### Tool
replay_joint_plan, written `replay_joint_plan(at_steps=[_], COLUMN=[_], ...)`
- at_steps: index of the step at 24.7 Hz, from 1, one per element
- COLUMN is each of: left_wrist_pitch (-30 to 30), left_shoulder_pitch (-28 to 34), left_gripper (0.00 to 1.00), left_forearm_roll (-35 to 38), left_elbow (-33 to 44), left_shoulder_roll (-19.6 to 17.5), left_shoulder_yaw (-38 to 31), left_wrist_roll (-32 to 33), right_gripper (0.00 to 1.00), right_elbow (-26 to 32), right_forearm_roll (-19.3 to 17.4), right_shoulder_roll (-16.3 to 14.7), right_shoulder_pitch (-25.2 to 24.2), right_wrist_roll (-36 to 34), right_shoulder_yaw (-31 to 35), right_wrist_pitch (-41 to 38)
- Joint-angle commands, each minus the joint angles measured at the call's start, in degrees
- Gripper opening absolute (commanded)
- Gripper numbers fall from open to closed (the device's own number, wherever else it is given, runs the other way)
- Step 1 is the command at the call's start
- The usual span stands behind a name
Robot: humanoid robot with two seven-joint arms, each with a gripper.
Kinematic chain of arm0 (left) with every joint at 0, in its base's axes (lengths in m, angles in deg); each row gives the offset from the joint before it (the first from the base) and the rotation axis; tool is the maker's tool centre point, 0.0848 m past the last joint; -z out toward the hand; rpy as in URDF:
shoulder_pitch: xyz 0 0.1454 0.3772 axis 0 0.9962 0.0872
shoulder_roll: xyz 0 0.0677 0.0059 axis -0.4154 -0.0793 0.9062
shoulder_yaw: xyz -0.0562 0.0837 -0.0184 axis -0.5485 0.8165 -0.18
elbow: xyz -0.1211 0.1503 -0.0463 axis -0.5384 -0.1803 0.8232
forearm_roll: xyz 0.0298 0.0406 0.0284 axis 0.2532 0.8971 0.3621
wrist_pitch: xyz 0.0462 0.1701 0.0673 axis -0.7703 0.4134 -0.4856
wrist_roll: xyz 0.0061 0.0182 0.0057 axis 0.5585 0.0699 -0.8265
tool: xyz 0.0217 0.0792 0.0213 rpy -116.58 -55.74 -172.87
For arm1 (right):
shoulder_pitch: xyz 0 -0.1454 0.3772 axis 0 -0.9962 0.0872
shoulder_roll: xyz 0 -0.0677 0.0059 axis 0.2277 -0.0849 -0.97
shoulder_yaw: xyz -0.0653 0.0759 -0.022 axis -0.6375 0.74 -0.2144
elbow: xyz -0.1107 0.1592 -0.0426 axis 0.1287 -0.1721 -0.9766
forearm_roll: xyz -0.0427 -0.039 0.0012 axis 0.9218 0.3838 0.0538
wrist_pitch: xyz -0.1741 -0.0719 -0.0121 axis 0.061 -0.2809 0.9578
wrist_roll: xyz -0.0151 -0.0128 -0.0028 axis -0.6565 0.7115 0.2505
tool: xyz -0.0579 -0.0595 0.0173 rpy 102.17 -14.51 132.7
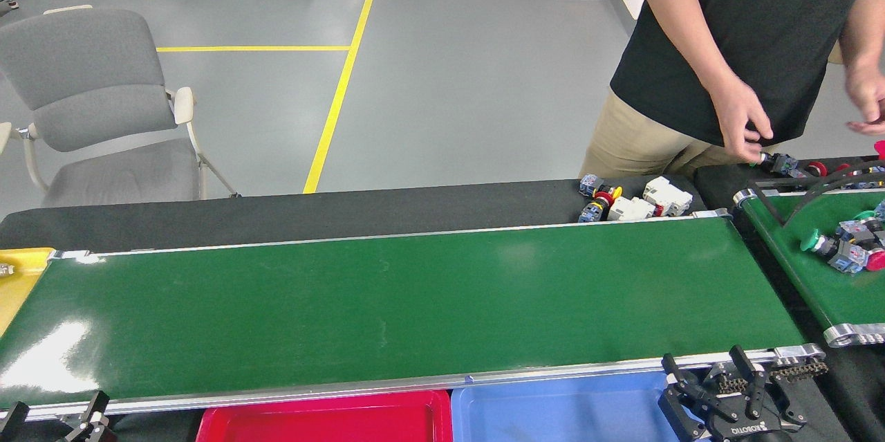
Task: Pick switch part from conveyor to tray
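Note:
The conveyor (415,297) spans the view as a wide glossy green belt, with nothing lying on it. Several switch parts (840,248) with green and red caps lie on the smaller green belt at the right. More switch parts (632,201) sit on the black table behind the conveyor's far rail. Below the near rail stand a red tray (325,421) and a blue tray (553,411). My right gripper (715,367) hovers open and empty at the blue tray's right end. Only the fingertips of my left gripper (57,414) show at the bottom left, spread apart.
A person in a black shirt stands behind the table at the right, one hand (743,125) on a part at the table edge. A yellow tray (17,283) adjoins the conveyor's left end. A grey chair (104,110) stands on the floor at back left.

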Motion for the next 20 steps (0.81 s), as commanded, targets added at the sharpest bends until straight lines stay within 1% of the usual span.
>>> replay_joint_plan(at_steps=[1, 5, 11, 20], left_wrist_pitch=[-0.3, -0.5, -0.5, -0.5], left_shoulder_pitch=[-0.4, -0.4, -0.3, -0.1], left_gripper=[1.0, 1.0, 1.0, 1.0], left_forearm_roll=[0.0, -0.2, 0.0, 0.0], left_elbow=[0.5, 0.7, 0.5, 0.4], left_shoulder_roll=[-0.4, -0.5, -0.8, -1.0], left_shoulder_yaw=[-0.3, 0.0, -0.1, -0.1], left_wrist_roll=[-0.3, -0.3, -0.3, -0.2], right_gripper=[0.99, 0.99, 0.99, 0.99], right_elbow=[0.6, 0.7, 0.6, 0.6], right_forearm_roll=[-0.1, -0.1, -0.1, 0.4], right_shoulder_roll=[-0.6, -0.1, -0.4, -0.6], right_shoulder_pitch=[0.3, 0.4, 0.4, -1.0], right_wrist_roll=[-0.4, -0.4, -0.4, -0.4], right_shoulder_yaw=[0.2, 0.2, 0.2, -1.7], right_wrist_pitch=[-0.2, -0.1, -0.1, -0.2])
